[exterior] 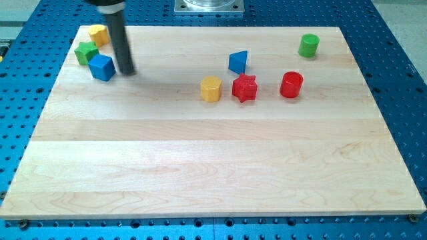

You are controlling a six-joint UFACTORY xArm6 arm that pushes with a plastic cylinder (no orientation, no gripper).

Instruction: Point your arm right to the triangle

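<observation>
My tip (127, 71) is seen near the worktop's (200, 160) top-left corner, just right of the blue cube (102, 67); no fingers are carried, only a bare rod. The blue triangle (238, 62) is placed well apart to the view's right, above the yellow hexagon (211, 88) and red star (245, 88)
</observation>
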